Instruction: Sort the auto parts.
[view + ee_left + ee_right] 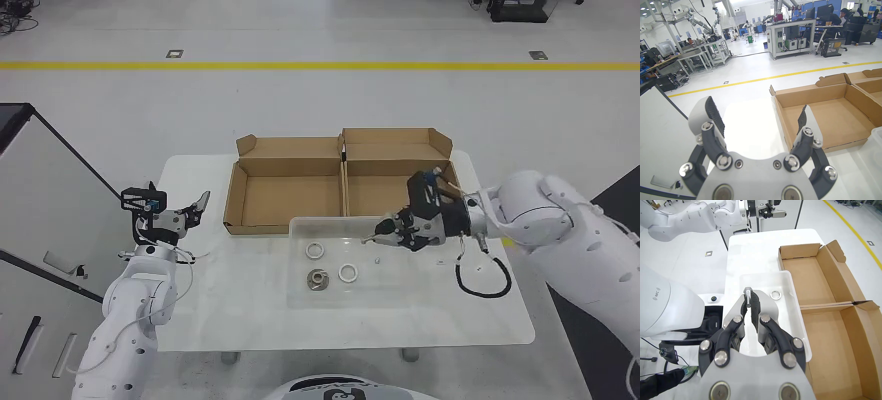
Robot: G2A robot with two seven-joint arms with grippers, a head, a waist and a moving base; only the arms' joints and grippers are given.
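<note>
one steel bolt [748, 297], stiff, light and probably slippery, is pinched by its grippy threads in the right gripper [749, 300], head jutting past the tips over the tray [783, 317]; the left gripper [759, 107] gapes empty.

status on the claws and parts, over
Right claw shut on bolt over plastic bin. Left claw open, beside cardboard boxes. Two rings in bin. Nothing blocking boxes.

A bright, threaded metal bolt [748, 299] meets the ribbed, matt black pads [755, 308] of the right gripper [749, 297], whose finger plates look like satin-finished metal. The plastic tray [785, 323] is glossy white, the ring [775, 294] polished metal, the cardboard boxes [815, 275] matt brown, and the table [753, 243] smooth white.
</note>
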